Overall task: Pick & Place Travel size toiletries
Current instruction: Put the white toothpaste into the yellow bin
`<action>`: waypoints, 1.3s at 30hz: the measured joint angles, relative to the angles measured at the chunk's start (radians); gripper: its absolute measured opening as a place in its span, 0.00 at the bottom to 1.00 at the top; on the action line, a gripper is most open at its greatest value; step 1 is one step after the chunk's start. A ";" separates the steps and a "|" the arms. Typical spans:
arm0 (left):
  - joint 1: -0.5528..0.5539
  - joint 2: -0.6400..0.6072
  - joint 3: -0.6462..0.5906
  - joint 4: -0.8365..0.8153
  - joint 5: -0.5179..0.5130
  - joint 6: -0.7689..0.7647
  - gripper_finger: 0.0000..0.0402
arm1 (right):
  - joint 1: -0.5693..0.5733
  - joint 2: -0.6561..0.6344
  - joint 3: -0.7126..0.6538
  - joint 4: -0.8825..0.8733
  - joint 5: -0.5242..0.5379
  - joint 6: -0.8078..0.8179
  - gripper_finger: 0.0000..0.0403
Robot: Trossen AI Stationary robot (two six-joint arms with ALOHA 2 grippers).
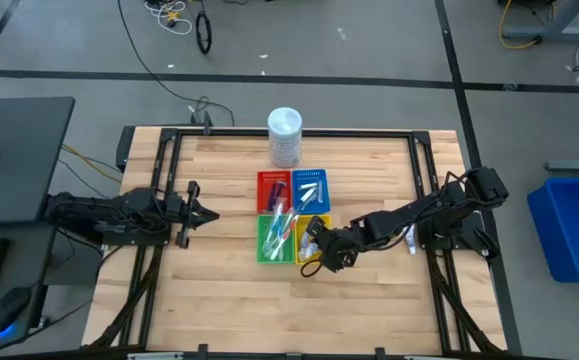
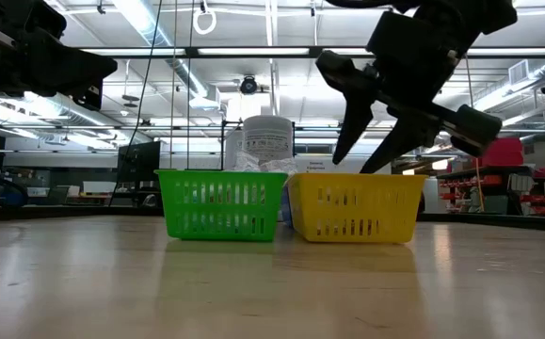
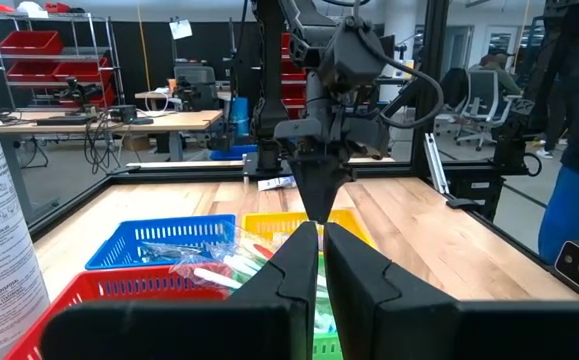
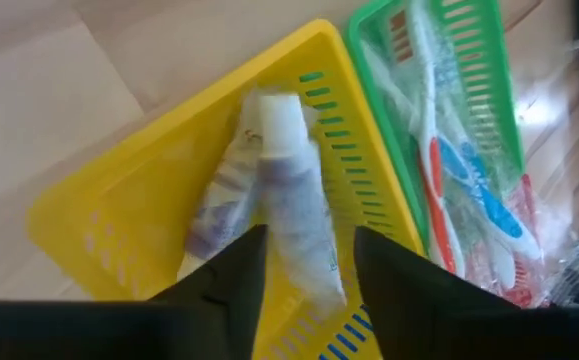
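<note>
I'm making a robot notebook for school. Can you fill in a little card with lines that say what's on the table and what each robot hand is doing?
Table: wooden table
Trays: red tray, blue tray, green tray, yellow tray, packed in a square
Behind trays: tall white tub
Right gripper: open, above the yellow tray
Between its fingers: white squeeze tube, over other tubes in the tray
Green tray holds: toothbrushes
Left gripper: shut, waiting left of the trays

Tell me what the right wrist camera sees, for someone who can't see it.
Two dark fingers stand open above a yellow basket, a white squeeze tube between them over the basket. Beside it, a green basket holds toothbrushes.
</note>
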 joint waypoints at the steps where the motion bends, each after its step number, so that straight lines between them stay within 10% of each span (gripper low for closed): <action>1: 0.000 0.000 0.000 0.000 0.000 0.000 0.07 | 0.000 0.000 0.000 0.007 0.000 0.000 0.39; 16: 0.000 0.000 0.000 0.000 0.000 0.000 0.07 | 0.000 -0.026 0.000 0.019 0.000 0.002 0.63; 39: 0.000 0.000 0.000 0.000 0.000 0.000 0.07 | 0.002 -0.312 0.000 -0.380 -0.119 0.353 0.49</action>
